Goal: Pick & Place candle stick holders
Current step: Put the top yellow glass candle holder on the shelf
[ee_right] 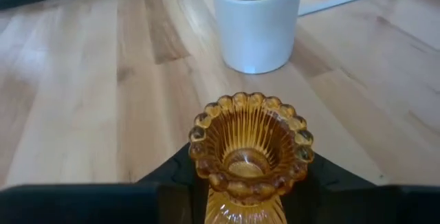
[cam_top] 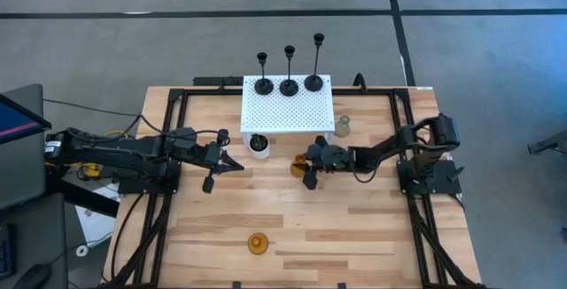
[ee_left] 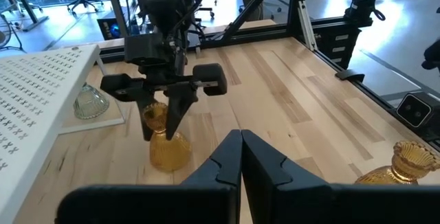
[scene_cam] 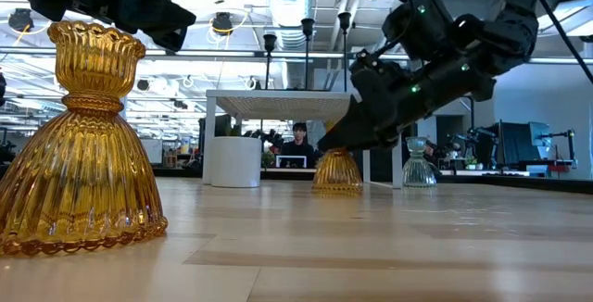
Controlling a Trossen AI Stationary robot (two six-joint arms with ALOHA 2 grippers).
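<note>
— Item one: what do we list at the right hand (cam_top: 309, 168)?

— A ribbed amber glass candle holder (cam_top: 299, 167), standing on the wooden bench (cam_top: 354, 227) beside the white pot with a green plant (cam_top: 259, 145); the fingers sit either side of its neck, though we cannot tell if they grip.

— And elsewhere?

— The left hand (cam_top: 232, 163), pinched shut and empty; a second amber holder (cam_top: 258, 244) near the front edge; three black stemmed holders (cam_top: 289, 83) on the white perforated stand (cam_top: 288, 112); one clear glass holder (cam_top: 343, 127) beside it.

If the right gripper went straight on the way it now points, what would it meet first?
Past the amber holder between its fingers, the right gripper would probably meet the white plant pot first, though depth is unclear.
</note>
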